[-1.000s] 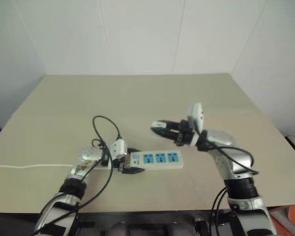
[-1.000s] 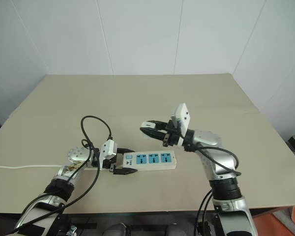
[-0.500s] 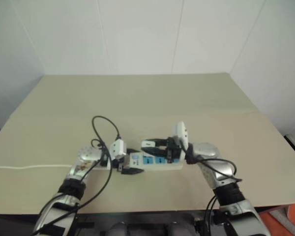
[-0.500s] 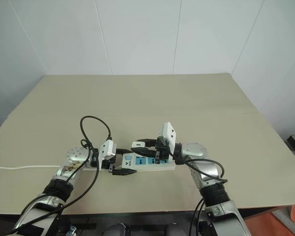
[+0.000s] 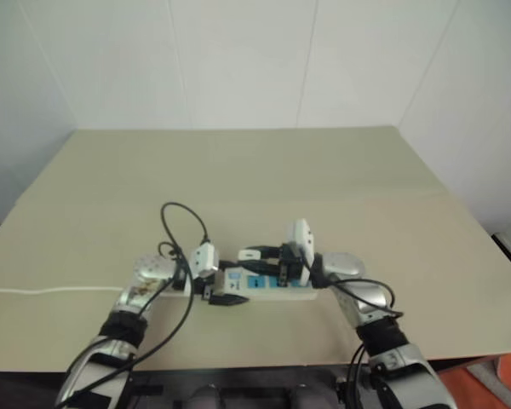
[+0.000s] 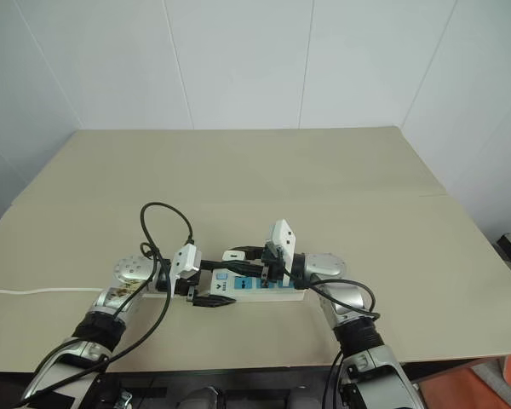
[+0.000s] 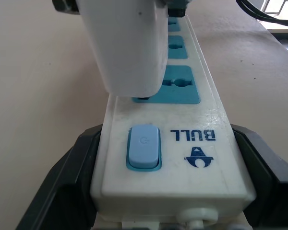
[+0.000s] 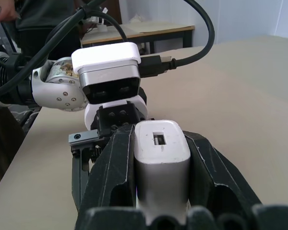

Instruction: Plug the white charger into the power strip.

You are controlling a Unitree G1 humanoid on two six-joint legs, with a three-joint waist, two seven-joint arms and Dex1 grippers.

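So the power strip (image 7: 168, 143) is lying flat on the tan table (image 5: 238, 170), and the left gripper (image 7: 165, 191) has its two black fingers (image 7: 62, 187) spread wide around the switch end, one finger against each long side of the strip, with the blue rocker switch (image 7: 144, 146) and the BULL logo sitting right between them. The right gripper (image 8: 158, 182) is pinching the white charger (image 8: 161, 158) between its fingers, both black pads pressed against the charger's sides, with the charger's end face and its little rectangular port poking out past the fingertips. In the left wrist view the charger's white body hangs right over the blue socket face (image 7: 175, 86) nearest the switch, bottom edge down at the socket, though I can't tell if the prongs are actually seated. From the head cameras the two grippers are nearly nose to nose over the strip's switch end, and the strip's thin white cord (image 5: 51, 290) runs off past the left arm.
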